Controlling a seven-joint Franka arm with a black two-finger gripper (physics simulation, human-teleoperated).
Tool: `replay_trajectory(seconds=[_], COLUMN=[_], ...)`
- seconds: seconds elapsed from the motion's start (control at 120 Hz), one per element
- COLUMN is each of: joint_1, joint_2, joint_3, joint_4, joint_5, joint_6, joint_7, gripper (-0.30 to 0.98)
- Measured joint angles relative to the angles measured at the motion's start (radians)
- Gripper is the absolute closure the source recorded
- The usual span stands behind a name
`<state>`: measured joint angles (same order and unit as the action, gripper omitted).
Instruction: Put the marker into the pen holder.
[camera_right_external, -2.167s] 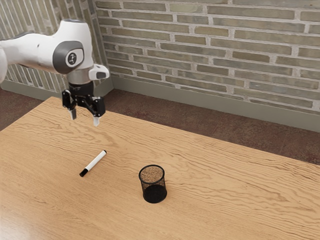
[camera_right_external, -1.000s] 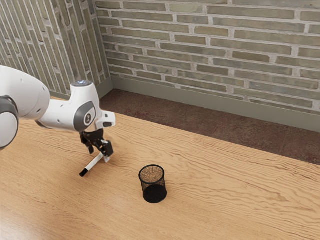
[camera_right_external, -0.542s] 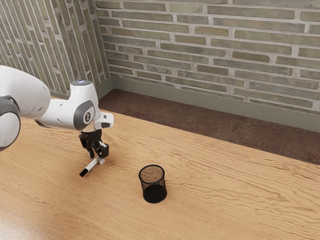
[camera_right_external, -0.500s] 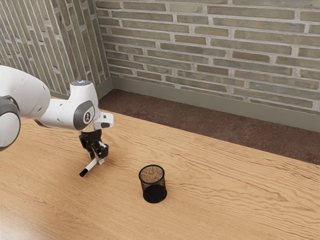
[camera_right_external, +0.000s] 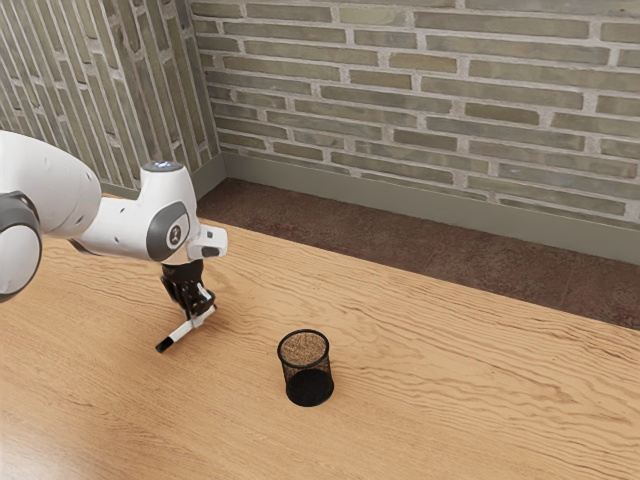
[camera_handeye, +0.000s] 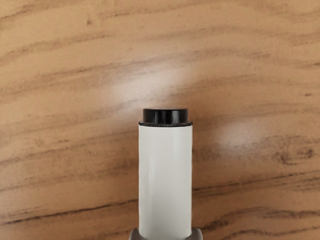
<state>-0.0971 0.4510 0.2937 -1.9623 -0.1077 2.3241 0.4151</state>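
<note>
Am clamping the white marker (camera_right_external: 183, 331) in the gripper (camera_right_external: 203, 315), pressing both fingers to its barrel, only its width apart. Am pointing its black cap (camera_right_external: 165, 345) toward eight o'clock in the exterior view. Am facing the mesh pen holder (camera_right_external: 310, 389) at four, well apart across open table (camera_right_external: 440, 400), and the far edge at twelve.

honestly I can't read any text or numbers from here, just a small logo (camera_right_external: 176, 235) on my arm (camera_right_external: 118, 226), too tiny to make out
</note>
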Motion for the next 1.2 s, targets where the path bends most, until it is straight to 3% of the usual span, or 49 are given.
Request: replay_trajectory(seconds=[0.242, 0.4, 0.575, 0.708, 0.883, 1.2], joint_1=[-0.002, -0.006, -0.024, -0.012, -0.007, -0.001], joint_2=[-0.03, -0.164, -0.493, -0.591, -0.599, -0.508], joint_3=[-0.008, -0.157, -0.34, -0.436, -0.534, -0.548], joint_4=[0.082, 0.157, -0.119, -0.297, -0.379, -0.456], joint_5=[0.017, 0.028, 0.03, 0.018, -0.013, -0.042], joint_6=[-0.035, -0.078, 0.068, 0.247, 0.443, 0.638], joint_7=[-0.012, -0.017, -0.024, -0.034, -0.037, -0.012], gripper=[0.77, 0.78, 0.78, 0.78, 0.77, 0.73])
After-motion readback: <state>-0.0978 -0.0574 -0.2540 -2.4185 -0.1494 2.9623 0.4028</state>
